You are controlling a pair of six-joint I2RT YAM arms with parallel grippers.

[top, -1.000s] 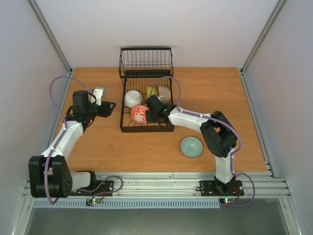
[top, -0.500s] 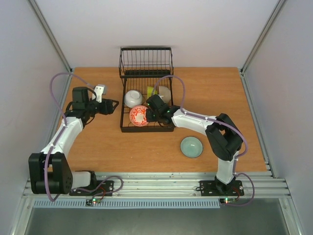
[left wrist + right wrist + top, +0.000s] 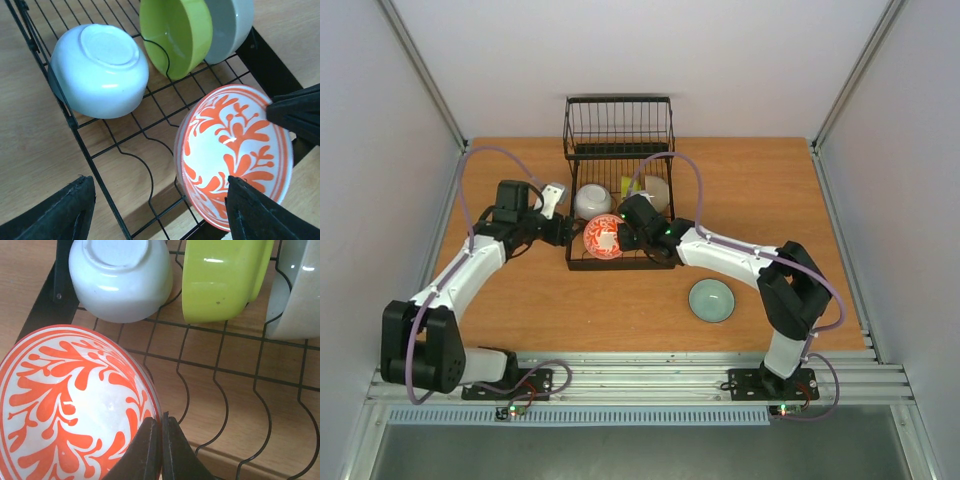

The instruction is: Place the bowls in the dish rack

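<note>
Right wrist view: my right end effector grips the rim of the red-patterned bowl, on edge in the rack; next, probably, a gentle release, then the teal bowl.

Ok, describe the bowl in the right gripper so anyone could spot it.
Find the black dish rack at the far middle of the table. In its near-left corner, the right gripper pinches the rim of the patterned bowl, tilted on edge. It alone has red-orange leaves on white; its neighbours are plain white, yellow-green and cream.
</note>
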